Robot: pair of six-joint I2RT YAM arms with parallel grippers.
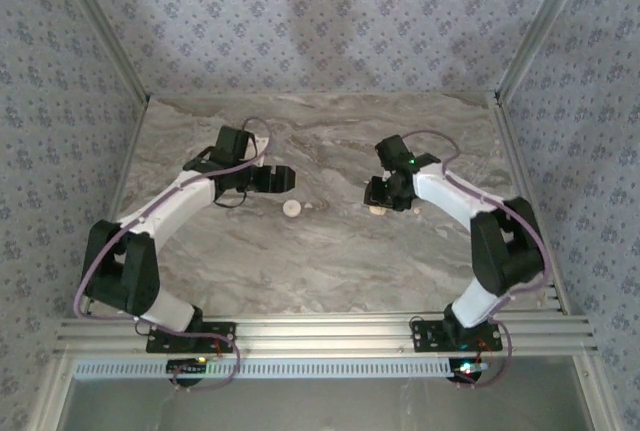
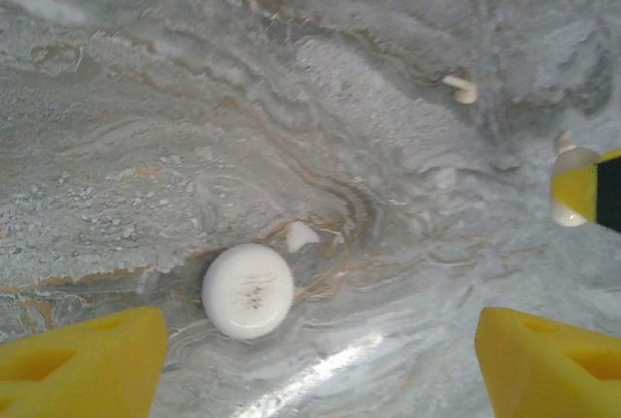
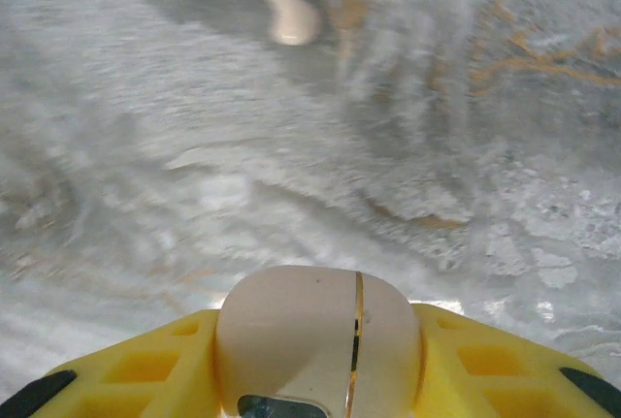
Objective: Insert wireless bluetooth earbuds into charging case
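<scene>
nothing inserted yet: right gripper clamped on the shut-looking charging case, well apart from the white disc; left gripper hangs spread above that disc, one earbud well away from it, another farther off, both loose

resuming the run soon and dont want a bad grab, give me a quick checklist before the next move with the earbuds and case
1. Grip on the case: ok, the right gripper has a finger on each side of the pinkish-tan case.
2. Lid open for loading: cannot tell, the wrist view shows just a gold seam.
3. Free hand ready: ok, the left gripper is open and empty.
4. First target in sight: ok, an earbud lies well away from the round white disc, toward the right gripper.
5. Other target in sight: ok, the second earbud lies on the table beyond the case.
6. Arms apart: ok, seen from above.
</scene>
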